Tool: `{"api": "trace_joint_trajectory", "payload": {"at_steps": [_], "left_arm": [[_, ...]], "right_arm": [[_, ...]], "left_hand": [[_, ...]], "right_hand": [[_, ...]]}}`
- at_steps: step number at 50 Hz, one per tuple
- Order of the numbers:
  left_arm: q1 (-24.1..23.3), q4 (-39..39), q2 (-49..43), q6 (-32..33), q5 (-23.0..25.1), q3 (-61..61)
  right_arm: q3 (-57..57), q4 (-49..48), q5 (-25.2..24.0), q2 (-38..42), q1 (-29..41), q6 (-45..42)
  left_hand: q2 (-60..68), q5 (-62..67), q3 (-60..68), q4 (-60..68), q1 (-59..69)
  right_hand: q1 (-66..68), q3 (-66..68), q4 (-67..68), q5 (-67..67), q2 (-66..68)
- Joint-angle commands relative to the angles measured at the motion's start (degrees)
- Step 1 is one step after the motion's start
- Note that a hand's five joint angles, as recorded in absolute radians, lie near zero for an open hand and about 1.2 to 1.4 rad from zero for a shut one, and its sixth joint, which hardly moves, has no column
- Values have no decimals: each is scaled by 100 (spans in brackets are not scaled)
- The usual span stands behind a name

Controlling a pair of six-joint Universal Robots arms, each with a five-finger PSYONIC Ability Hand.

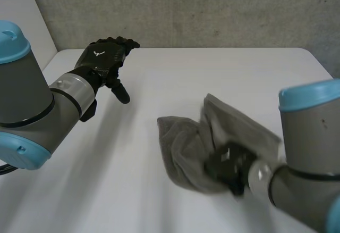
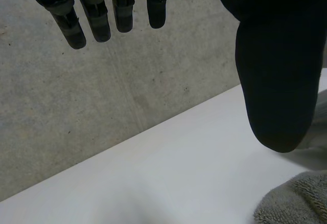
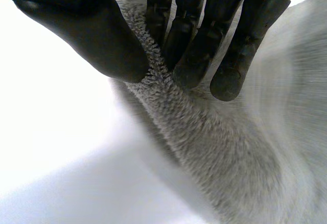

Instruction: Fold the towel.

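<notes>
While the right hand pinches the towel's edge, best lift slowly; the left hand's fingers, at ten o'clock, hang apart.

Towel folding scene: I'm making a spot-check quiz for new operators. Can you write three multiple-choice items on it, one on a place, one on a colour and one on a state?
1. Where is the left hand?
A. Lying on the towel
B. Over bare table, apart from the towel
C. Clasping the other hand

2. What colour is the towel?
A. Grey
B. Red
C. Blue

3. What state is the right hand in?
A. Open, flat on the table
B. Shut on the towel, pinching a ridge of it between thumb and fingers
C. Curled, holding nothing

Answers:
1 B, since the head view shows white table between that hand and the cloth.
2 A, as the cloth is grey in every view.
3 B, because the right wrist view shows the pile squeezed between thumb and fingers.
</notes>
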Motion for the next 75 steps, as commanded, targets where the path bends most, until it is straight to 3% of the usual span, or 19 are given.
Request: {"api": "trace_joint_trajectory", "payload": {"at_steps": [1,2,3,4,8,12,17,25,31,33,39,47,50,52,57,62,65,69,75], "left_arm": [[-5,1,-34,4,16,-32],[-5,10,-43,4,16,-58],[-5,10,-43,4,16,-59],[-5,10,-60,13,16,-76],[-40,18,-131,4,33,-129],[-84,97,-218,4,42,-216],[-251,458,-447,13,68,-384],[-594,950,-1063,22,77,-454],[-805,968,-1387,48,506,-358],[-814,968,-1458,154,657,-305],[-814,827,-1949,1110,851,213],[-814,458,-2468,1700,833,696],[-814,449,-2574,1771,833,811],[-814,449,-2618,1780,842,855],[-814,458,-2759,1806,859,970],[-814,458,-2882,2026,868,1101],[-814,475,-2899,2341,824,1180],[-814,528,-2882,2544,798,1383],[-814,1469,-2363,2474,95,1831]], "right_arm": [[444,1632,-1399,-632,-36,-1161],[443,1633,-1402,-634,-36,-1162],[295,1598,-1567,-843,-62,-1127],[294,1598,-1569,-845,-63,-1127],[-389,1134,-1604,-1038,-308,-357],[-822,746,-1516,-959,-414,332],[-1270,185,-859,-696,-467,1122],[-1253,-739,-225,-196,-379,1185],[-1358,-845,286,298,-379,1123],[-1411,-793,618,569,-379,922],[-1350,-837,866,764,-449,675],[-1227,-784,1042,808,-572,139],[-1218,-784,1147,799,-669,-133],[-1227,-784,1191,773,-687,-265],[-1227,-792,1156,729,-687,-283],[-1305,-845,1156,667,-695,-309],[-1428,-959,1138,597,-704,-344],[-1736,-1250,1129,562,-783,-353],[-2519,-3420,1130,78,-801,183]], "left_hand": [[78,-34,89,95,75],[78,-34,89,95,75],[78,-34,89,95,75],[94,-17,105,111,91],[111,0,122,128,108],[111,0,122,128,108],[111,0,122,128,108],[61,-51,72,78,58],[44,-67,55,61,41],[44,-67,55,61,41],[279,167,290,296,275],[664,553,675,681,661],[1520,1409,1531,1537,1517],[1810,1699,1821,1827,1807],[3038,2927,3049,3055,3035],[4619,4508,4630,4636,4616],[6949,6838,6960,6966,6946],[6955,6844,6966,6972,6952],[6955,6844,6966,6972,6952]], "right_hand": [[-2840,-2923,-2912,-2924,-2762],[-2865,-2948,-2937,-2949,-2786],[-4031,-4113,-4102,-4115,-3952],[-4042,-4125,-4114,-4126,-3964],[-6558,-6641,-6630,-6642,-6480],[-6574,-6657,-6646,-6658,-6495],[-6574,-6657,-6646,-6658,-6495],[-6574,-6657,-6646,-6658,-6495],[-6574,-6657,-6646,-6658,-6495],[-6574,-6657,-6646,-6658,-6495],[-6498,-6581,-6570,-6582,-6420],[-5186,-5269,-5258,-5270,-5108],[-3706,-3789,-3778,-3790,-3627],[-1663,-1746,-1735,-1747,-1584],[424,341,352,340,503],[426,343,354,342,505],[426,343,354,342,505],[426,343,354,342,505],[426,343,354,342,505]]}}
